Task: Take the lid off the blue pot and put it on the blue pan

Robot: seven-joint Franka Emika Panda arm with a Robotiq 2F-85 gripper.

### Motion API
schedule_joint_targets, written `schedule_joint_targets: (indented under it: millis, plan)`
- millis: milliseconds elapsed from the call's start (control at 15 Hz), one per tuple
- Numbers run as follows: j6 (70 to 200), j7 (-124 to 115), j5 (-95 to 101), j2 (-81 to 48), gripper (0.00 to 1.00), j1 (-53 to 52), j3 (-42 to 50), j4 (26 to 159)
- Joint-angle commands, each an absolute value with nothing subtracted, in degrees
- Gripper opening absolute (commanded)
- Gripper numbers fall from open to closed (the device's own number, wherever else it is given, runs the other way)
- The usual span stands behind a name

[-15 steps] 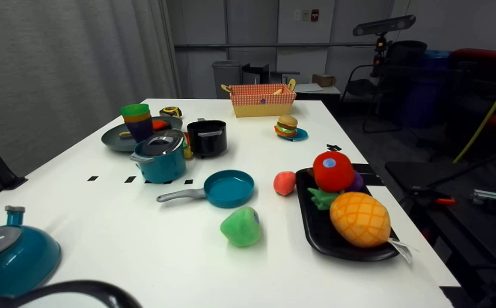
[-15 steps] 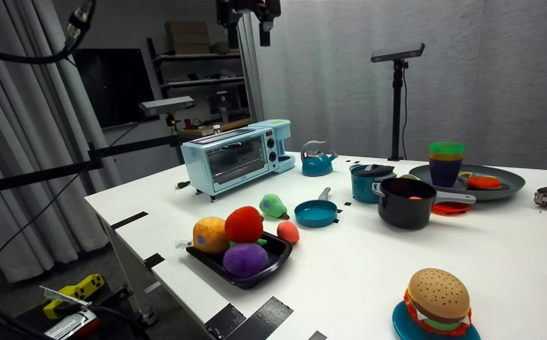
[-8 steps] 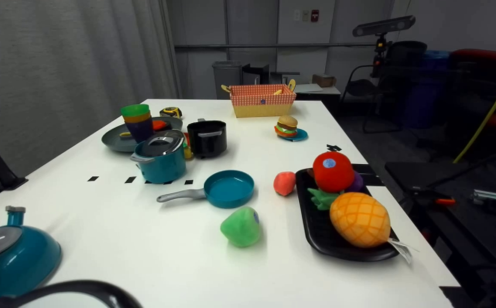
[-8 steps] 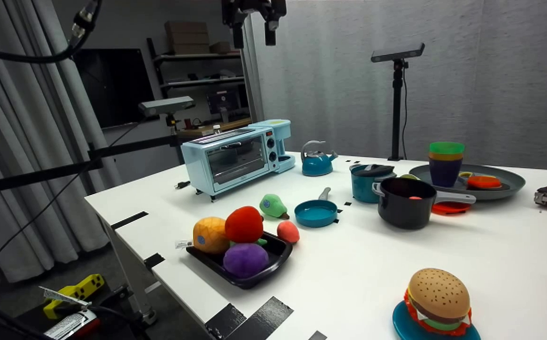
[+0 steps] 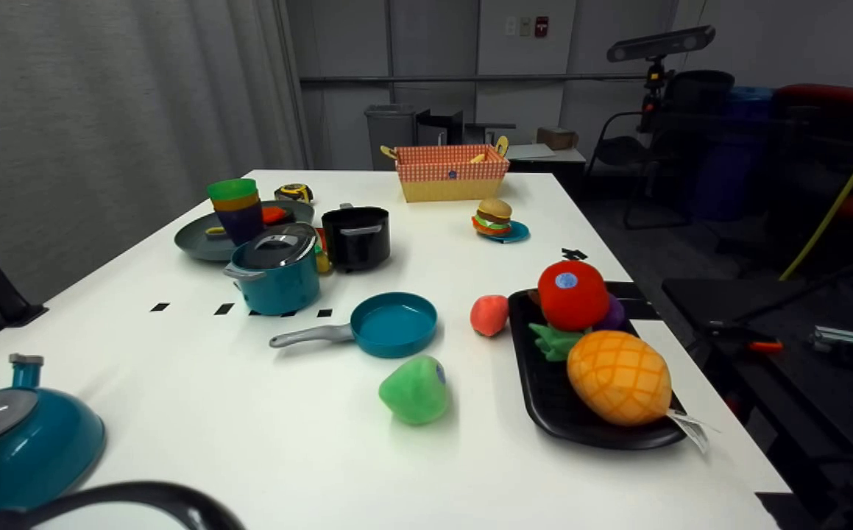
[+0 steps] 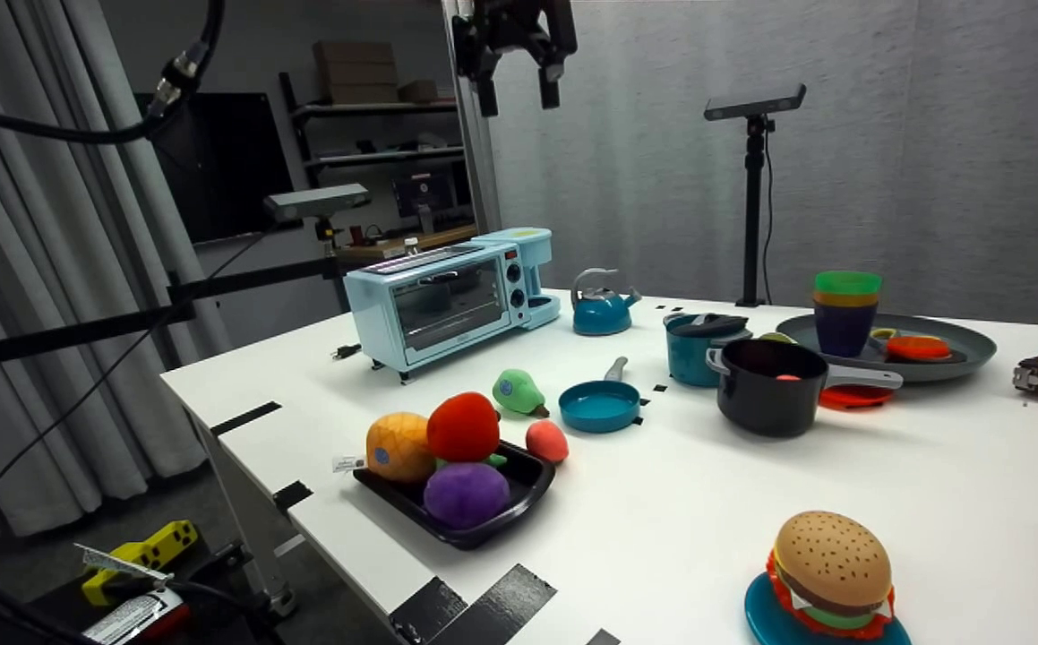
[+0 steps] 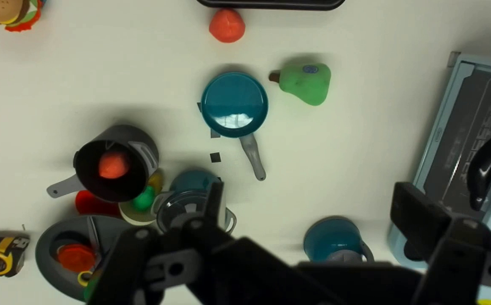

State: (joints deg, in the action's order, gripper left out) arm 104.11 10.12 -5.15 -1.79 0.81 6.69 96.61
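Sliding rightward and a little downward in the frame compared with half a second ago, the gripper (image 6: 519, 100) hangs at the upper middle of an exterior view, well above the table (image 6: 653, 502), its fingers spread wide and holding nothing. The lid (image 6: 711, 325) is on the blue pot (image 6: 691, 360), right of centre and partly behind the black pot (image 6: 765, 399); the blue pan (image 6: 599, 409) lies near the middle. That shift looks like the start of an approach, so the task seems barely begun.

In an exterior view where the gripper does not show, the lid (image 5: 279, 246) covers the blue pot left of centre, unmoved.

In the wrist view, the finger nearer the left edge hides part of the lid (image 7: 179, 205), below and left of centre, while the gap frames the kettle (image 7: 330, 237); lining up likely calls for a leftward move there, then a descent.
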Motion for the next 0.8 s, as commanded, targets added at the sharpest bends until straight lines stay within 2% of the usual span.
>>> schedule_joint_targets:
  millis: [0, 267, 733]
  plan:
    - [112.38, 11.13, -2.53, -4.1, 1.0, 2.02, 5.52, 99.02]
    - [120.04, 10.14, -0.58, -7.73, 1.0, 2.16, 5.44, 100.41]
    - [119.75, 9.95, -1.31, -8.56, 1.0, 2.35, 5.15, 100.32]
